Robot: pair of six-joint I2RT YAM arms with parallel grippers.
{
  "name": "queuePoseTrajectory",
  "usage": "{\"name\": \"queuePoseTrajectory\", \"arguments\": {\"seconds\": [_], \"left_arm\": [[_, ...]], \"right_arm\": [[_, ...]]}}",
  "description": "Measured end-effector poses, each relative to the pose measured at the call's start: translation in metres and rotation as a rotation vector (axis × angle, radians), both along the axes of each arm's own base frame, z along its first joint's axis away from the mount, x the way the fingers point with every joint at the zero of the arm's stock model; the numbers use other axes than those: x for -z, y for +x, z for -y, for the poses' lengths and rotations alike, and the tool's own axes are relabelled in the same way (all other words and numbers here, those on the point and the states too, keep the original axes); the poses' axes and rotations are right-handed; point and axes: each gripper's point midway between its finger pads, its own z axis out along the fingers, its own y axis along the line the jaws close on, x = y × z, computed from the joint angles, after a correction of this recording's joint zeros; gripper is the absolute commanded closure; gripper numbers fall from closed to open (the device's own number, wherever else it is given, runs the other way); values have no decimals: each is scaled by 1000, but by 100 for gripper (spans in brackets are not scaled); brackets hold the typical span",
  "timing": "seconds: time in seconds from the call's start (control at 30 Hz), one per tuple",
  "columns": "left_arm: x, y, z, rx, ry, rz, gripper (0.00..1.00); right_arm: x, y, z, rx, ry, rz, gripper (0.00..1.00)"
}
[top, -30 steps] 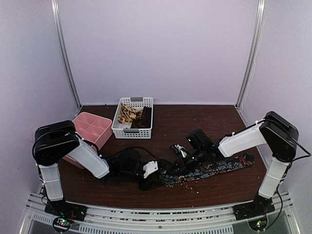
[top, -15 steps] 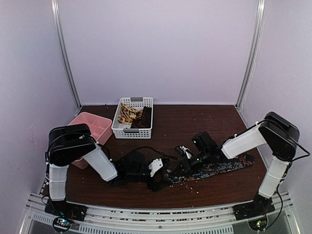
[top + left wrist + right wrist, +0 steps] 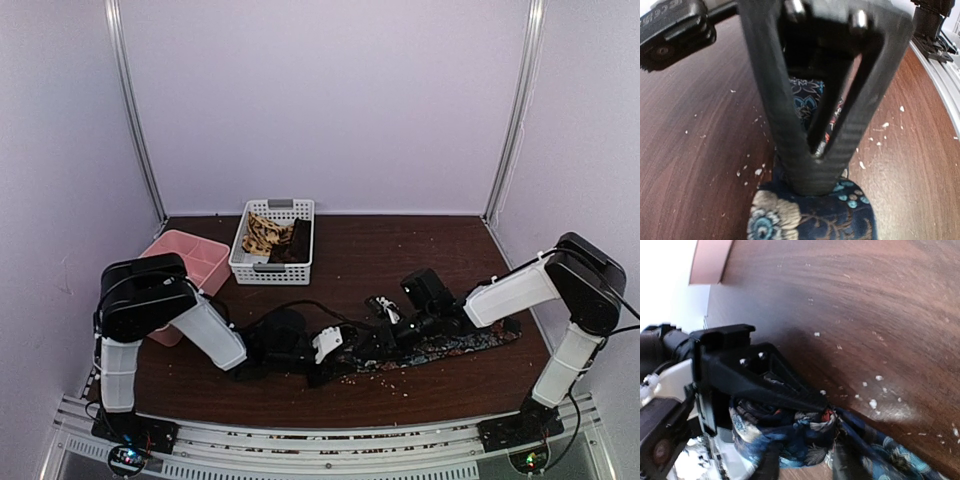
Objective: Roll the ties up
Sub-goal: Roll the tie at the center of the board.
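The dark floral tie (image 3: 450, 345) lies along the table's front, its left end rolled up. My left gripper (image 3: 332, 350) is on that roll. In the left wrist view its jaws (image 3: 815, 167) narrow to a V, closing on the floral tie (image 3: 810, 217). My right gripper (image 3: 382, 325) faces it from the right. In the right wrist view its two fingers (image 3: 807, 465) stand apart on either side of the rolled fabric (image 3: 790, 437), open. A tan patterned tie (image 3: 262, 235) and a dark brown tie (image 3: 298, 242) lie in the white basket (image 3: 272, 268).
A pink tray (image 3: 190, 262) sits at the left beside my left arm. The basket stands at the back, left of centre. White crumbs (image 3: 385, 372) are scattered over the brown table around the tie. Metal rails run along the near edge.
Both grippers have shifted right along the floral tie. The left jaws, open before, are now closing on the rolled end. The right jaws, shut before, have opened.
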Motion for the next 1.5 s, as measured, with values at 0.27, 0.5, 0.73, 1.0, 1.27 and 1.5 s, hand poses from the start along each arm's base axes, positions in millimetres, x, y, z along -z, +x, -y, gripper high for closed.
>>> {"name": "queuePoseTrajectory", "arguments": {"seconds": [0.27, 0.5, 0.73, 1.0, 1.27, 1.5], "left_arm": [[1, -5, -7, 22, 49, 6, 69], [1, -6, -7, 33, 52, 7, 65], [0, -9, -14, 24, 46, 10, 30], [-2, -10, -23, -8, 7, 16, 11], [-2, -5, -7, -35, -48, 24, 15], [-3, -3, 7, -42, -80, 9, 53]], "right_arm": [[-20, -7, -11, -9, 23, 3, 44], [-25, -5, -21, -28, 21, 9, 92], [-3, -4, -15, -26, -29, -18, 100], [22, -6, 14, 8, -84, -54, 100], [26, -2, 27, 13, -64, -44, 100], [25, -1, 27, 8, -61, -37, 100]]}}
